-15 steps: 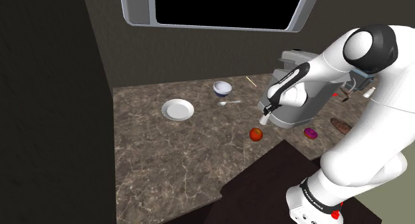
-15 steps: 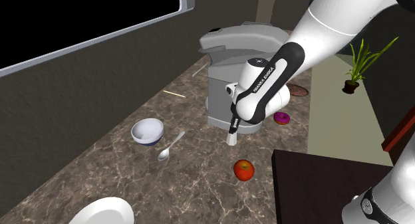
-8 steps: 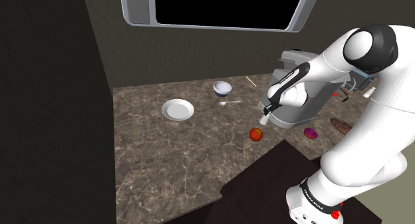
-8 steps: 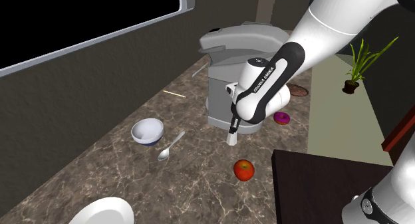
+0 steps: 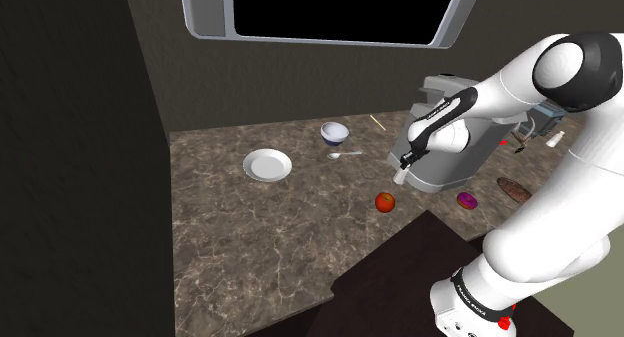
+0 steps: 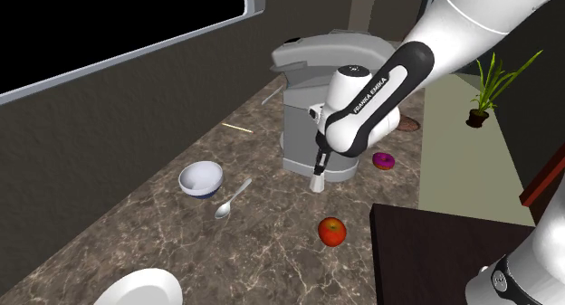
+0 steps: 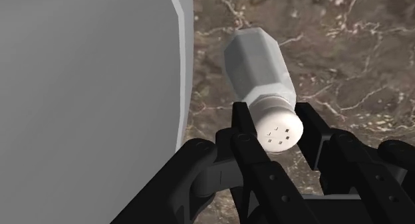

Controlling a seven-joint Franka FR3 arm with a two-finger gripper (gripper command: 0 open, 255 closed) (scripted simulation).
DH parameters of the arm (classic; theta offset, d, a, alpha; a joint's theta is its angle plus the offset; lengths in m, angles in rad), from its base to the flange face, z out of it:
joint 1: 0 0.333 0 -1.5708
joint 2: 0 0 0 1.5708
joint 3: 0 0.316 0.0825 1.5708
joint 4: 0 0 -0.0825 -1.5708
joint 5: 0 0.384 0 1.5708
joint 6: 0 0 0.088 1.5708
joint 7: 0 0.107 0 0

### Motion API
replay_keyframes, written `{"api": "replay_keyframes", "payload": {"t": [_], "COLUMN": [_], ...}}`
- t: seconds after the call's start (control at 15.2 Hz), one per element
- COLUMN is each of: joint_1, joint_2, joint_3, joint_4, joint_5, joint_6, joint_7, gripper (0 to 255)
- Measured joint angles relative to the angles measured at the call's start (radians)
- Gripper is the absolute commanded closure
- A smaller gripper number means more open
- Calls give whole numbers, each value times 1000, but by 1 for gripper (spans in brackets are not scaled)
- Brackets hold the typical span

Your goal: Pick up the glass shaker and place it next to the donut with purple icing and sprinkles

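The shaker is a pale, faceted bottle with a white perforated cap. My gripper is shut on its cap end, one black finger on each side. In the shoulder view the shaker hangs under the gripper, just off the marble counter beside the grey coffee machine. The second exterior view shows the gripper above the shaker. The purple-iced donut lies on the counter to the shoulder view's right of the shaker, past the machine's corner; in the second exterior view this donut is fully in view.
A red apple sits near the shaker, toward the front. A bowl, a spoon and a white plate lie to the shoulder view's left. A brown loaf-like item is beyond the purple donut. My dark stand borders the counter.
My arm has risen a little and the shaker has come up slightly with it, staying beside the coffee machine. Nothing else on the counter has moved.
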Motion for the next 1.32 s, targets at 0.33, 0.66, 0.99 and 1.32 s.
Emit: {"api": "replay_keyframes", "payload": {"t": [0.33, 0.66, 0.99, 1.32], "joint_1": [14, 22, 23, 20], "joint_2": [-75, -147, -211, -267], "joint_3": [-26, -39, -43, -42], "joint_4": [-6, -1, 8, 25], "joint_5": [-49, -97, -130, -152], "joint_6": [-64, -140, -213, -285], "joint_7": [31, 68, 94, 107], "gripper": [255, 255, 255, 255]}}
